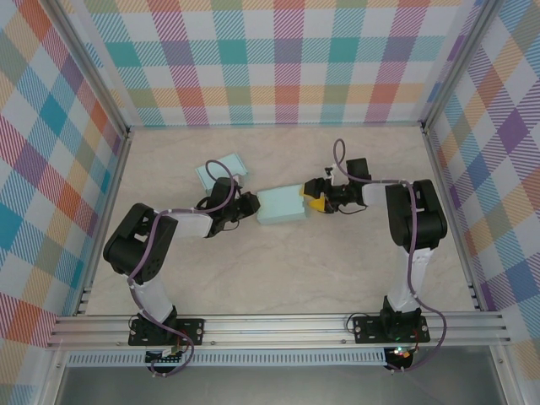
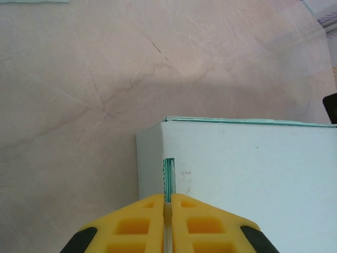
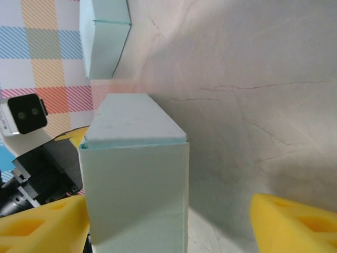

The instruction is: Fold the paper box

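Pale teal paper box (image 1: 281, 205), a squared block, sits mid marbled desk (image 1: 337, 270). Left tool (image 2: 168, 210), moulded yellow, is clamped tight on its thin flap edge. Right tool (image 1: 315, 202) gapes wide astride the opposite end.

No legible text; faint specks (image 2: 185, 173) on the paper box (image 2: 253, 179) seem unreadable.

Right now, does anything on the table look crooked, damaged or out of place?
Nothing looks damaged or spilled. The paper box lies slightly skewed between the arms, the left gripper shut on a thin edge at its side. A second teal paper piece sits angled behind the left arm.
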Controlling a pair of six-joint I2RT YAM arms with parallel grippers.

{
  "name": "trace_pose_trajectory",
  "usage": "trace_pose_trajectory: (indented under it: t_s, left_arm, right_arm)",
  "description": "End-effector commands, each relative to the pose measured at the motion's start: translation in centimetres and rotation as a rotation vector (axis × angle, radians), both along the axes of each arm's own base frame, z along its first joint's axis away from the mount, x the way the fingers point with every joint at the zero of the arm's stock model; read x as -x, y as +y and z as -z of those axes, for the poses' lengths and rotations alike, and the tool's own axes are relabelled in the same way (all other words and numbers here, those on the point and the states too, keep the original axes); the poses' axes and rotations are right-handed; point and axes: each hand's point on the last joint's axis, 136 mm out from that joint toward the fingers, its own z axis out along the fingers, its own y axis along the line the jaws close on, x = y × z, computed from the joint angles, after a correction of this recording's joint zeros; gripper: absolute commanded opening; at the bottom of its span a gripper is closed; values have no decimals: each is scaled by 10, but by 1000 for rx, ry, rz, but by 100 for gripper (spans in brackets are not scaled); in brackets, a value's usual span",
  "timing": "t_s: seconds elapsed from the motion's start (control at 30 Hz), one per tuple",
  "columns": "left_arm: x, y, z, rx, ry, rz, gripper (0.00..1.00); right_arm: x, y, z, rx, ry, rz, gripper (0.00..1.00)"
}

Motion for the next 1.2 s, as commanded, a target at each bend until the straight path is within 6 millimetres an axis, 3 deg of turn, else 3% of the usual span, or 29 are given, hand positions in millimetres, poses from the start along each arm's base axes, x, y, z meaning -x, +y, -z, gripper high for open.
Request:
trace_pose_trajectory:
  t_s: [0.0,0.13,0.27,0.43,0.6,0.67,0.77,0.87,0.97,1.07,1.17]
  left_arm:
    - [35,30,62,-121,213,-29,10]
    - [34,28,58,-113,205,-27,11]
    - [32,28,51,-109,188,-29,11]
    - [30,30,29,-100,136,-37,18]
    - [31,38,-17,-106,37,-43,27]
    - [35,47,-45,-127,-25,-64,40]
    - [43,70,-84,-182,-121,-123,46]
    - [57,101,-119,-232,-207,-224,74]
    - [75,131,-146,-255,-271,-336,99]
    - [94,155,-165,-262,-327,-412,100]
    - [112,178,-184,-268,-383,-493,100]
  right_arm:
    - [7,16,-11,-90,-4,-47,76]
    - [11,34,-22,-113,-24,-87,72]
    - [14,40,-26,-104,-28,-97,56]
    - [17,31,-33,-7,-58,-79,33]
    - [20,6,-51,232,-115,-29,28]
    - [23,-13,-58,417,-145,4,28]
    - [26,-43,-71,685,-203,48,30]
    - [26,-61,-87,953,-291,61,30]
    - [21,-64,-97,1171,-360,33,30]
    - [10,-58,-101,1348,-428,0,31]
    - [-2,-39,-100,1452,-527,-54,36]
